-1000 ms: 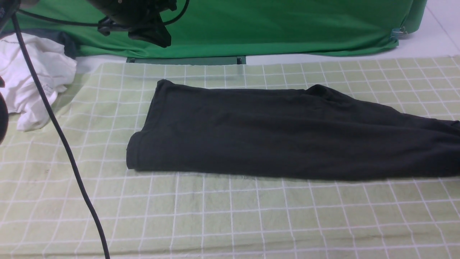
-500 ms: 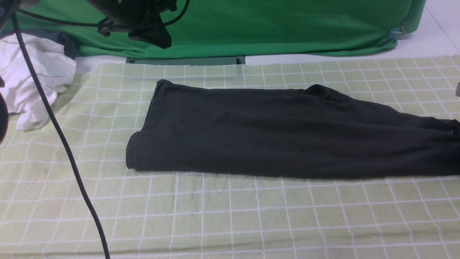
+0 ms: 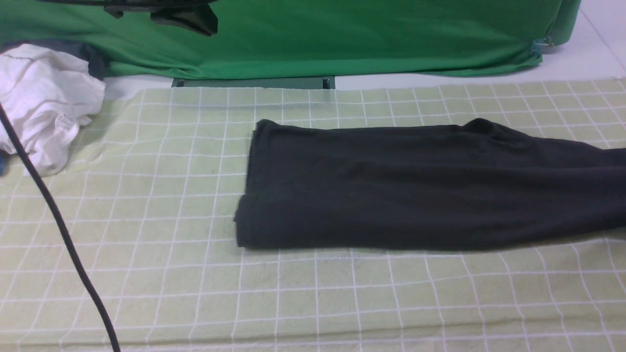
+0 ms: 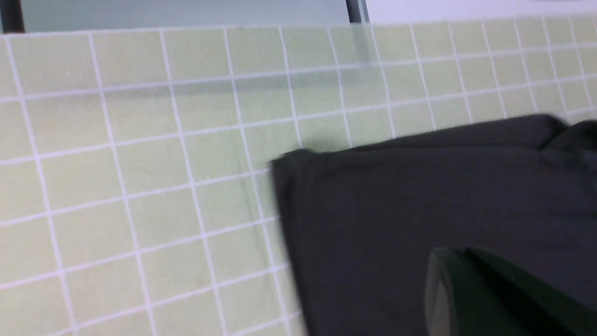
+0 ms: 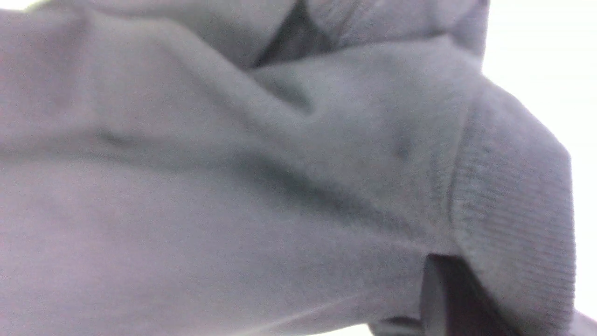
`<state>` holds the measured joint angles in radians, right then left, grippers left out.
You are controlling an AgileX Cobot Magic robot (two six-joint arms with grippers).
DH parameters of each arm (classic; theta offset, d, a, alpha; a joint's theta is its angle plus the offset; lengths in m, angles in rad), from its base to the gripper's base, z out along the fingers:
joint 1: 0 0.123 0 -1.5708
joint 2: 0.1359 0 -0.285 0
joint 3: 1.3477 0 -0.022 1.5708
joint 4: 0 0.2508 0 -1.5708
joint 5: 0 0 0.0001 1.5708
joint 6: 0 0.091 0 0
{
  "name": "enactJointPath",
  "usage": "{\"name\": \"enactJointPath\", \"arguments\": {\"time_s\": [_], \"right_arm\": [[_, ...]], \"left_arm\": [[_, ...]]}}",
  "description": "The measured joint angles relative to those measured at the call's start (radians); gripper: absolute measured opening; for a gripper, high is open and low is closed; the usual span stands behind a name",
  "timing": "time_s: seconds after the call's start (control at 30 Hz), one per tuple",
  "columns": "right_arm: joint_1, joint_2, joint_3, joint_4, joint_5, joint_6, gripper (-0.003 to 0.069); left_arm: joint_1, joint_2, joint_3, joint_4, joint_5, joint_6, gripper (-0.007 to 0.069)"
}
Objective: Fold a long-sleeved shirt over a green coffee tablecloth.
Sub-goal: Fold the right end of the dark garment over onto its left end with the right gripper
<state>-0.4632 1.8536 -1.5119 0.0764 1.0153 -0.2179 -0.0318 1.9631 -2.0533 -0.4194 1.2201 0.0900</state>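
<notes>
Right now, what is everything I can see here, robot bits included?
shirt: one, dark charcoal, lying on the tablecloth, running off to the right.
tablecloth: one, pale green with a white grid, spread under the shirt.
white garment: one, crumpled, far left.
green fabric: one, bright green, along the back.
cable: one, black, front left.
left gripper: one, dark, shut, above the shirt.
right gripper: one, dark, shut on the shirt's cuff.

The table [image 3: 440, 80] is spread with the green coffee tablecloth [image 3: 146, 274]. On it the long-sleeved shirt [image 3: 391, 190] lies stretched out rightward. A white garment [image 3: 44, 102] sits crumpled at the cloth's far-left edge.
</notes>
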Motion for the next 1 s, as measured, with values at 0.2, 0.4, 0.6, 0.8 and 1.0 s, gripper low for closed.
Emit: {"name": "enactJointPath", "arguments": {"time_s": [0.2,0.4,0.6,0.8,1.0], "right_arm": [[0.082,-0.073,-0.168,0.083,0.158,0.016,0.0025],[0.358,-0.119,-0.256,0.102,0.191,0.133,0.0023],[0.686,-0.085,-0.261,0.104,0.103,0.285,0.0023],[1.001,0.036,-0.261,0.106,-0.156,0.398,0.0023],[1.172,0.236,-0.261,0.113,-0.448,0.412,0.0048]], "left_arm": [[0.001,-0.081,0.063,0.052,0.004,0.037,0.0013],[0.016,-0.086,0.067,0.06,0.005,0.041,0.0013],[0.03,-0.085,0.073,0.062,0.005,0.042,0.0013],[0.031,-0.085,0.073,0.017,0.005,0.043,0.0013],[0.031,-0.085,0.073,0.001,0.005,0.043,0.0013]]}}
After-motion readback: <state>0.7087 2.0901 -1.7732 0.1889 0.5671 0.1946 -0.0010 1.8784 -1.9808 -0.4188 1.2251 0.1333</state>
